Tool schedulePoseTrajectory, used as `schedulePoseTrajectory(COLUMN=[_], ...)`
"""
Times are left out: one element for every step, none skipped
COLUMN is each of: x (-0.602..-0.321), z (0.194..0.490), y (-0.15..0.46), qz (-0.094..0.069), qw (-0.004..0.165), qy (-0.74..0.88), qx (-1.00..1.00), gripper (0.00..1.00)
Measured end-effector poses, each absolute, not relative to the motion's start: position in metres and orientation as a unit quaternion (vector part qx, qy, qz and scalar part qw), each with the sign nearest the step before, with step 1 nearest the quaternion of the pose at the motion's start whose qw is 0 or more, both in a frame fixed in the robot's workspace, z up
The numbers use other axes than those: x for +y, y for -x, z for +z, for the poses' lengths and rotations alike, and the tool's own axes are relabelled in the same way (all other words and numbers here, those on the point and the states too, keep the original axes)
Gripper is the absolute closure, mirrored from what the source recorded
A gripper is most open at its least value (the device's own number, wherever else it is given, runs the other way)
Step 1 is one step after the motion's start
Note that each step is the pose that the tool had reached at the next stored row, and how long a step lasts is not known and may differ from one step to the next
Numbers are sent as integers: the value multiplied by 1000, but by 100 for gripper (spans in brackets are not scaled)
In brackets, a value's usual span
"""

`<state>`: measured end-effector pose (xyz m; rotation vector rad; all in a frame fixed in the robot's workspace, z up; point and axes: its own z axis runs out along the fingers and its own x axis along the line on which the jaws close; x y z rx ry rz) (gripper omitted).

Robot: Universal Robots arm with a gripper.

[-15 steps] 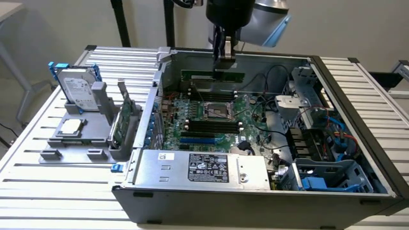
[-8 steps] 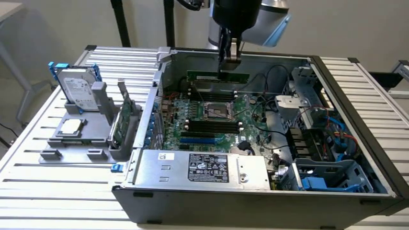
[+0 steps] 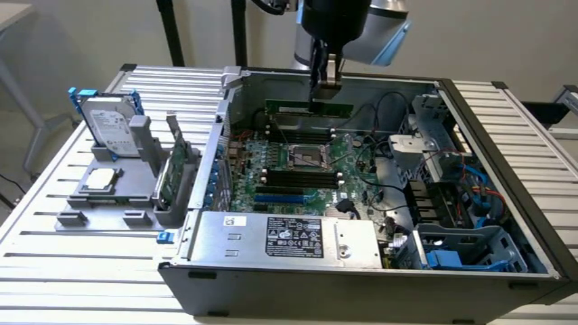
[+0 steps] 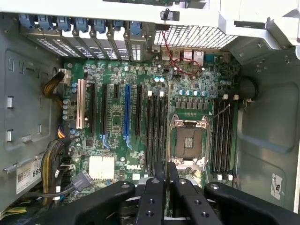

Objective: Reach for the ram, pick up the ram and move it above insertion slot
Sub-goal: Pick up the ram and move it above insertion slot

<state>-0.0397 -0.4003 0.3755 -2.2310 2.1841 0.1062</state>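
In the exterior view, the gripper [image 3: 325, 84] hangs over the open computer case [image 3: 505, 223], near its far wall. Its fingers are almost closed, and they pinch the ram [image 3: 312, 107] by its top edge. The ram is a long green stick. It hangs level just under the gripper, up in the air above the board [image 3: 298, 169]. Below the gripper and a bit nearer the camera are dark slots [image 3: 294, 177] beside the chip socket [image 3: 305, 157]. Far off to the exterior view's left sit a hard drive [image 3: 110, 125] and a green card [image 3: 172, 169] on a grey stand. In the wrist view, the black fingers [image 4: 152, 194] stand close together with the ram's thin edge [image 4: 167, 183] squeezed between them. Right under the gripper are the long slots [image 4: 154, 129] and the socket [image 4: 189, 140].
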Motion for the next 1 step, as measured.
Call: schedulePoseTrajectory(x=[-400], z=[375], y=[40], qz=[34], qw=[9], qy=[714], qx=[699], gripper=[86])
